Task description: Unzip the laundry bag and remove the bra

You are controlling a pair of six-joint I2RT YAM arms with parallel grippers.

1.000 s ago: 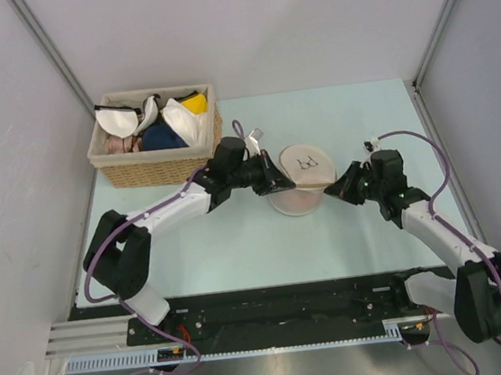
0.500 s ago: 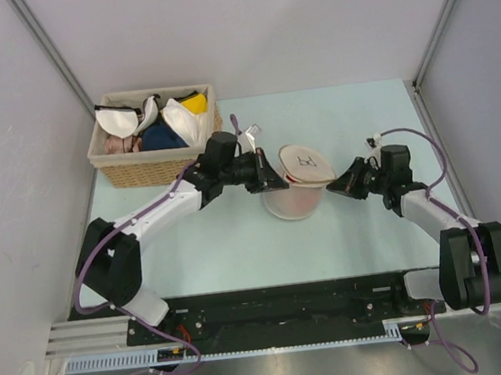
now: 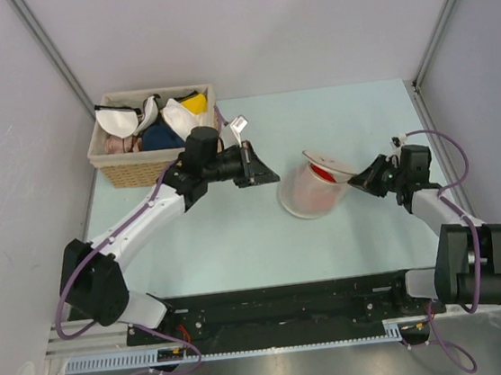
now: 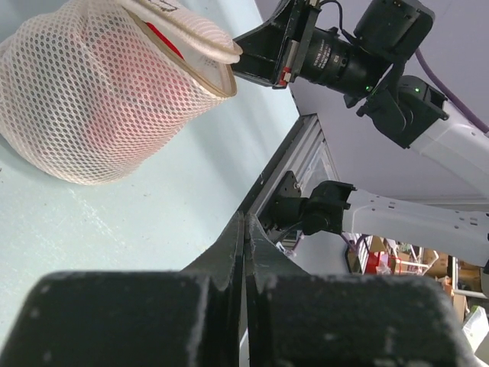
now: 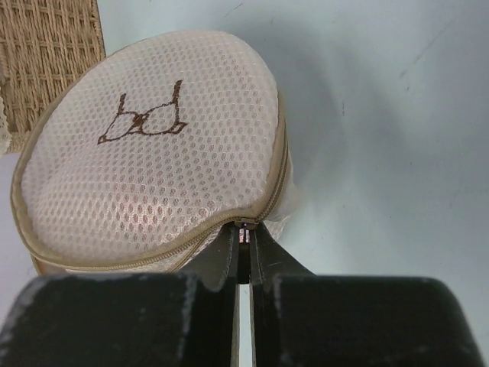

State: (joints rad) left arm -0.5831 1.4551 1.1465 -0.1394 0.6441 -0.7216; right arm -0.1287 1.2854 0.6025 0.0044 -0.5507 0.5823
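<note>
The zipper pull (image 5: 244,224) of the laundry bag (image 3: 310,197) was pinched in the closed right gripper (image 3: 354,176). The left gripper (image 3: 270,177), shut on nothing, was seen well apart, left of the bag.

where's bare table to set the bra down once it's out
Bare: the far right corner behind the laundry bag, and the near strip between the arms. Crowded: by the wicker basket and left arm, and where the right fingers pinch the zipper.
</note>
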